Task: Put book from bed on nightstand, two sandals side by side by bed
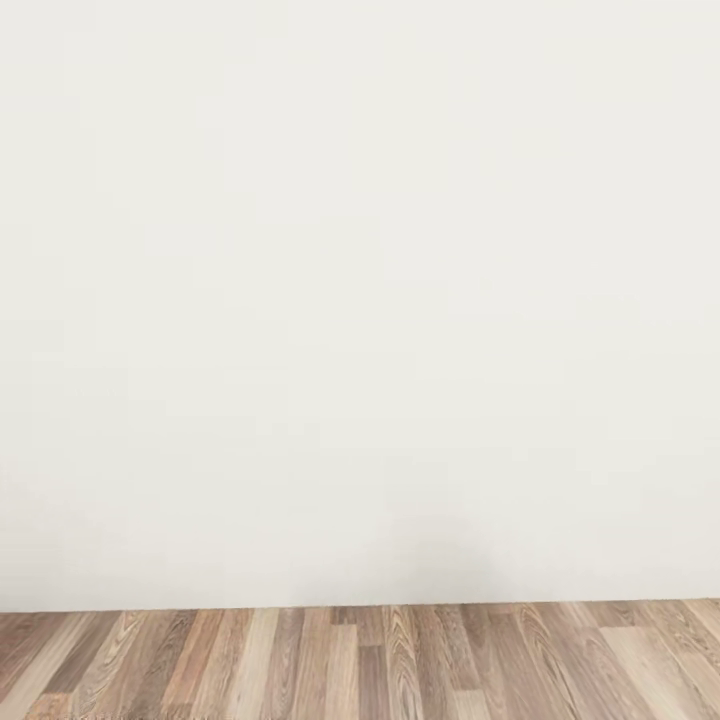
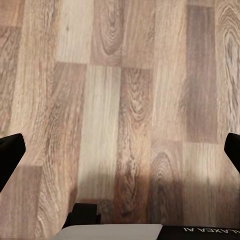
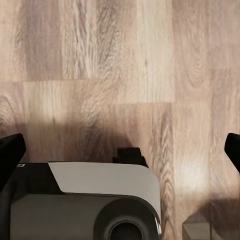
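Observation:
The book, the bed, the nightstand and the sandals are out of view. In the left wrist view my left gripper (image 2: 120,150) is open above bare wood-plank floor (image 2: 120,100), its black fingertips (image 2: 10,152) far apart at the frame's sides with nothing between them. In the right wrist view my right gripper (image 3: 120,150) is open too, its black fingertips (image 3: 10,155) spread wide, hanging over the floor (image 3: 125,60) and my own base.
A plain white wall (image 1: 360,300) stands straight ahead, close, meeting a strip of light-brown plank floor (image 1: 360,665). My grey and black base (image 3: 85,200) sits under the right gripper, and its edge (image 2: 110,231) shows under the left gripper.

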Tool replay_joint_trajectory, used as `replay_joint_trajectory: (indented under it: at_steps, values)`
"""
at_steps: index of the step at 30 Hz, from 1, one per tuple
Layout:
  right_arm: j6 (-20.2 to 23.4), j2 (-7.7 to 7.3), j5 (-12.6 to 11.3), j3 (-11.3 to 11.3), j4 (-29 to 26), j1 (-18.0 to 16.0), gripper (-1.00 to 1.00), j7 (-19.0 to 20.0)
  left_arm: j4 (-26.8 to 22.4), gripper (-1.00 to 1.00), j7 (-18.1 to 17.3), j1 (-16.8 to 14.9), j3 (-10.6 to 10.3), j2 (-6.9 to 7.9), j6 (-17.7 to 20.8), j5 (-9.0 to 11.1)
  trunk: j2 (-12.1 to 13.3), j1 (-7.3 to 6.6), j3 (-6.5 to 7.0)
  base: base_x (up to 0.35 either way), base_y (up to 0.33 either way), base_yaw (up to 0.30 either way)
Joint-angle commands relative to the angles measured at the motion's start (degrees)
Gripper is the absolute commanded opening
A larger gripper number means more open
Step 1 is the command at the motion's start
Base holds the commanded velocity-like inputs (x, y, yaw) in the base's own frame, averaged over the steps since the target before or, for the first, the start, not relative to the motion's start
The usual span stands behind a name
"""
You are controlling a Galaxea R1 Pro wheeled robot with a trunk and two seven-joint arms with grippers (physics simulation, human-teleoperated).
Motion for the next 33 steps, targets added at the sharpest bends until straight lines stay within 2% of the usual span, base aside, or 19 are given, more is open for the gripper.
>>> replay_joint_trajectory:
  at_steps: [1, 21, 33]
  values:
    - [-0.04, 0.03, 0.05, -0.1, -0.08, 0.03, 1.0, -0.1, -0.06, 1.0, -0.04, 0.01, 0.08, -0.03, -0.06, 0.42, -0.02, 0.01, -0.04, 0.038, -0.02, 0.292]
    - [-0.04, 0.03, 0.07, -0.09, -0.08, 0.01, 1.0, -0.1, -0.05, 1.0, -0.05, 0.01, 0.08, -0.03, -0.06, 0.42, -0.02, 0.01, -0.04, 0.006, -0.002, 0.293]
    - [-0.04, 0.03, 0.08, -0.07, -0.08, 0.03, 1.0, -0.1, -0.05, 1.0, -0.02, 0.01, 0.16, 0.0, -0.06, 0.49, -0.02, 0.01, -0.04, 0.26, 0.0, 0.293]
